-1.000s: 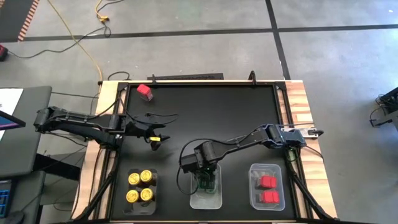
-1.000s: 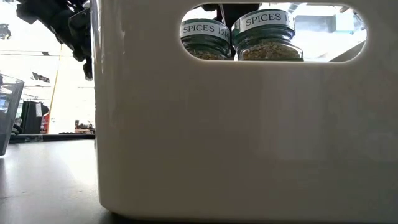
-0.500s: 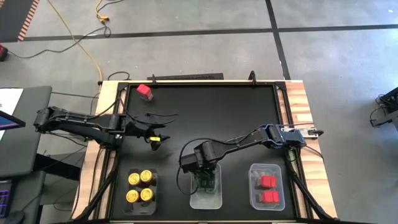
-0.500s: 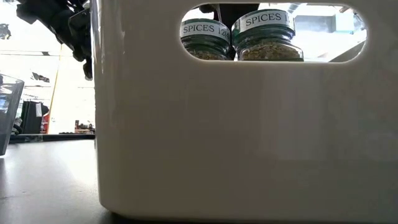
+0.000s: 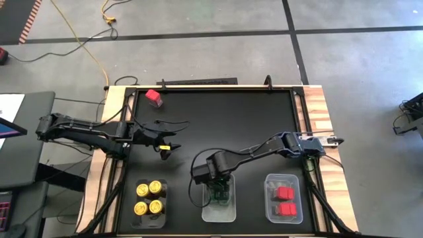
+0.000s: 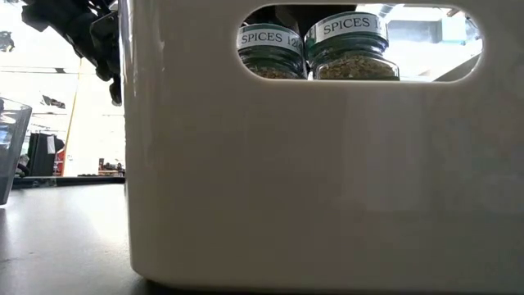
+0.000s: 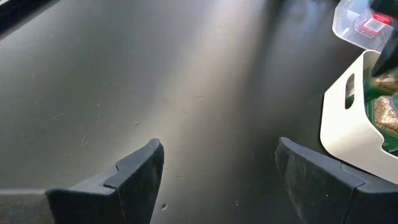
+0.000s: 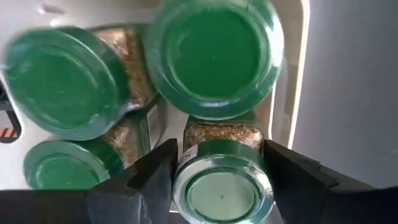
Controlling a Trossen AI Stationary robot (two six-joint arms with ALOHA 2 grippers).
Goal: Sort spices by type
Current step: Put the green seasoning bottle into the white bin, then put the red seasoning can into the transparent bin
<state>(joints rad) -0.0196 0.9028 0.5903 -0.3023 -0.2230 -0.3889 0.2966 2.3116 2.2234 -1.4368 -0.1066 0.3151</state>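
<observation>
Four green-lidded spice jars (image 8: 214,56) show in the white middle tray (image 5: 218,215). My right gripper (image 8: 219,152) reaches down into that tray (image 5: 215,180), shut on one of them. Two green jars (image 6: 315,45) show through the tray's handle slot. My left gripper (image 7: 217,155) hangs open over bare table left of centre (image 5: 170,147), touching nothing. Several yellow-lidded jars (image 5: 149,198) stand in the left tray. Two red-lidded jars (image 5: 285,201) stand in the right tray. One red-lidded jar (image 5: 153,97) stands alone on the table near the far left corner. My right gripper holds a green-lidded jar by its round lid (image 8: 221,193), pinched between the two fingers (image 8: 152,180) on opposite sides. The fingers come from above, pointing down. The jar sits upright among the other green jars; its base is hidden, so whether it rests on the tray floor I cannot tell.
The middle tray's white wall (image 6: 286,164) fills the low view. The right tray (image 7: 354,25) and the middle tray (image 7: 348,124) show ahead of the left gripper. Wooden rails (image 5: 317,119) border the black table top. Bare table lies across the centre and far side.
My right gripper has sunk slightly into the middle tray: in the low view its dark body now fills more of the slot above the two jars. The left arm has kept still.
</observation>
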